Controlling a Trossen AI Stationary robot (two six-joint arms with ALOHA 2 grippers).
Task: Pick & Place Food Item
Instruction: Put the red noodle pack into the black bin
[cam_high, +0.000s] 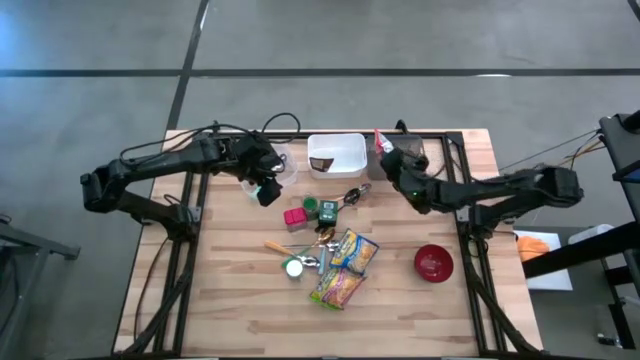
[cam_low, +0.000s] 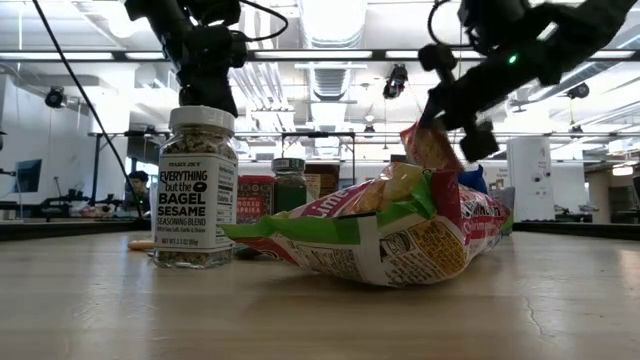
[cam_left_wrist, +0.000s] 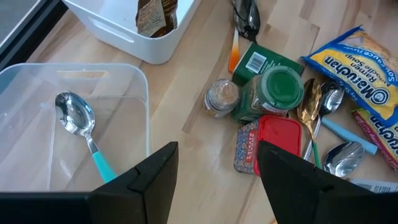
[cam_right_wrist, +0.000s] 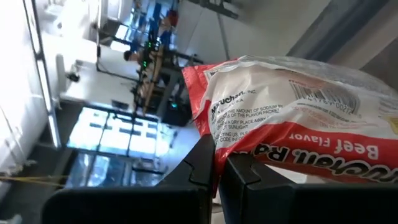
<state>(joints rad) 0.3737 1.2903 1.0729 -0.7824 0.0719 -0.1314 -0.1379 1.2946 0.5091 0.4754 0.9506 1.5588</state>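
Note:
My right gripper is shut on a red-and-white beef ramen packet. In the high view it holds this packet just right of the white bin, which has a brown item in it. My left gripper stands open with nothing between its fingers. It hangs above the table beside a clear tub, and a teal-handled spoon lies on the tub's floor. My right gripper pinches the ramen packet by its red sealed edge between the two fingers. The rest of the packet sticks out beyond the fingers. In the low view the packet hangs in the air, clear of the table.
Mid-table lies a pile: spice jars, a red tin, several spoons, a yellow ramen packet and a green one. A red bowl sits at the right. A bagel seasoning jar stands near the low camera.

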